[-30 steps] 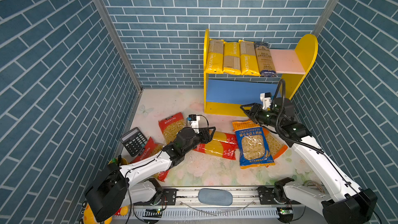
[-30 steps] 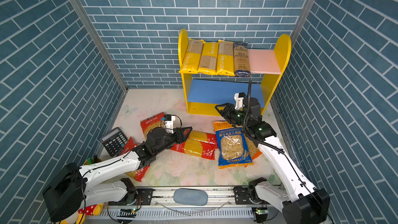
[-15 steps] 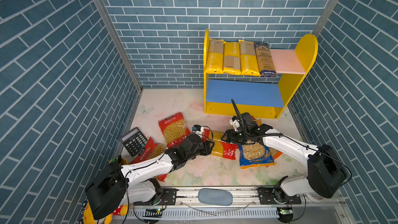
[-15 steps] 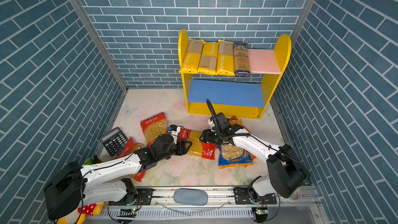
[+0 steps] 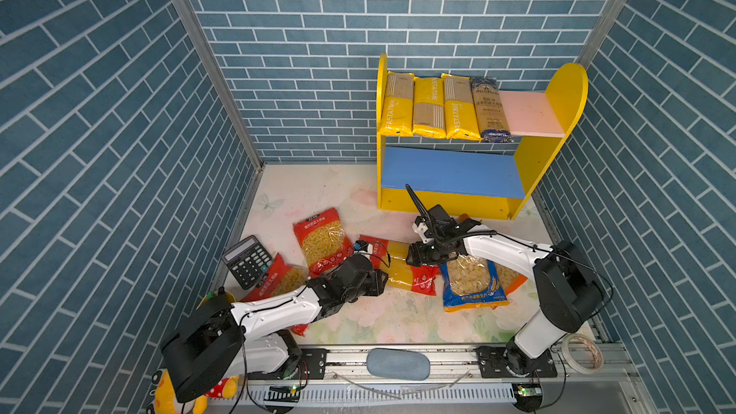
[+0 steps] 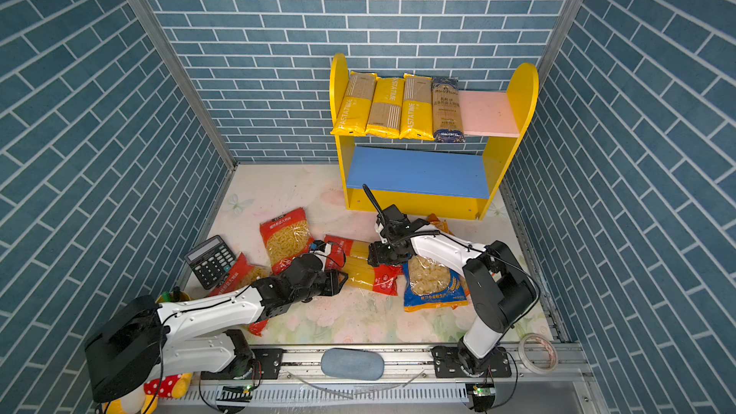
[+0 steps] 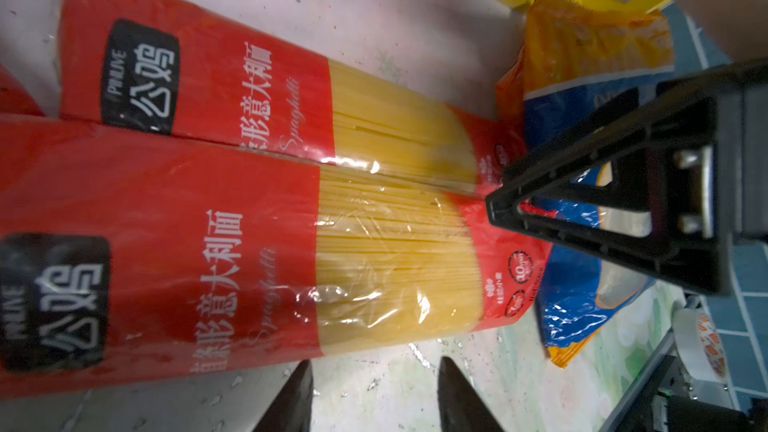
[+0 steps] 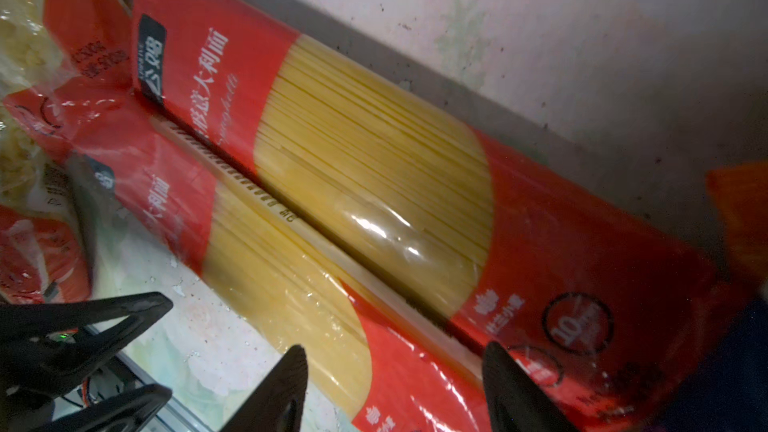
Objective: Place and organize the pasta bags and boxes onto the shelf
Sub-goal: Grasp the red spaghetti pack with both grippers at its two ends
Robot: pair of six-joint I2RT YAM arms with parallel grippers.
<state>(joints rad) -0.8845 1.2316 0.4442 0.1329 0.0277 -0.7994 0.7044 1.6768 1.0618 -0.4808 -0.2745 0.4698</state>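
Left gripper (image 7: 376, 363) closing | right gripper (image 8: 395, 346) released | red spaghetti bags (image 7: 187, 243): two touching, clear-windowed

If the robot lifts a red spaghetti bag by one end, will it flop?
Probably not much: each spaghetti bag is packed with straight dry strands, so it should stay fairly stiff. Its shiny film shows glare, so it may slip in a grip. Squeezing hard could likely snap the thin strands.
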